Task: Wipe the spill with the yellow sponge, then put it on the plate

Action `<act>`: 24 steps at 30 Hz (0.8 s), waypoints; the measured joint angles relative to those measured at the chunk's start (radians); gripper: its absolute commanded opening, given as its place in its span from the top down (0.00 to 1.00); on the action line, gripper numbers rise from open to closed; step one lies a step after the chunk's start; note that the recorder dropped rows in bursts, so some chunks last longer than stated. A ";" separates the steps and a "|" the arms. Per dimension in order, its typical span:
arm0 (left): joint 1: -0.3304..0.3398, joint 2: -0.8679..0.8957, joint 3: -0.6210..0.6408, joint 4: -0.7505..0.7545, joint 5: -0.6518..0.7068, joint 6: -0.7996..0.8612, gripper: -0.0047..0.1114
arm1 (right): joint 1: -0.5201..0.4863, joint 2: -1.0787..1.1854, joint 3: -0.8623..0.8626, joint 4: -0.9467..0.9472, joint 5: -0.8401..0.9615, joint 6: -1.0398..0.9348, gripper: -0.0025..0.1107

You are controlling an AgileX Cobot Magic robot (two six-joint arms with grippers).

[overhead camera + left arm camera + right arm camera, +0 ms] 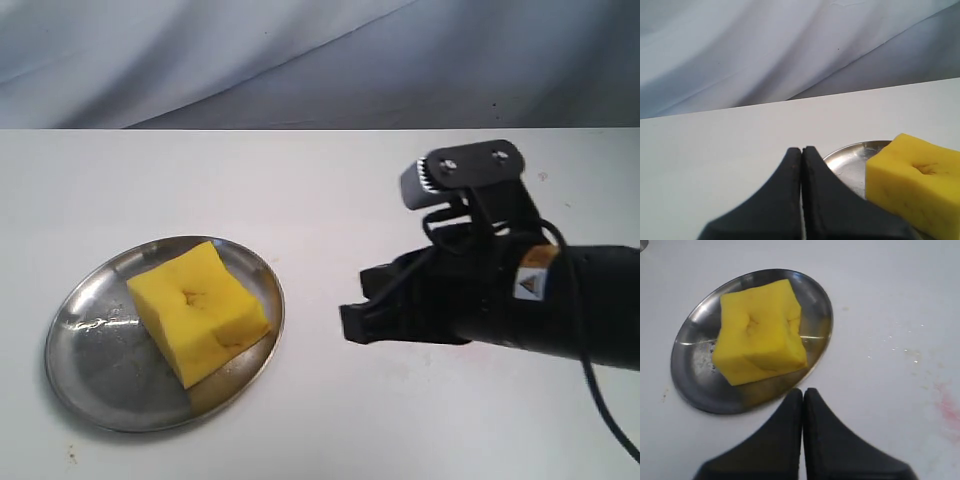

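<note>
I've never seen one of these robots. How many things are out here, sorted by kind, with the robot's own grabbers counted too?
Yellow sponge: 1, lying on the plate
Metal plate: 1
Pink smear: 1
Robot grippers: 2, the left gripper and the right gripper, both with fingers shut and empty
Total: 5
</note>
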 measured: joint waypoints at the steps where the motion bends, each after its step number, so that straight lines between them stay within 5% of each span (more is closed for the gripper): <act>1: 0.000 0.000 0.000 0.000 0.000 0.000 0.96 | -0.014 -0.019 0.026 0.000 -0.015 0.000 0.98; 24: 0.000 0.000 0.000 0.000 0.000 0.000 0.96 | -0.580 -0.750 0.552 -0.112 -0.125 0.002 0.98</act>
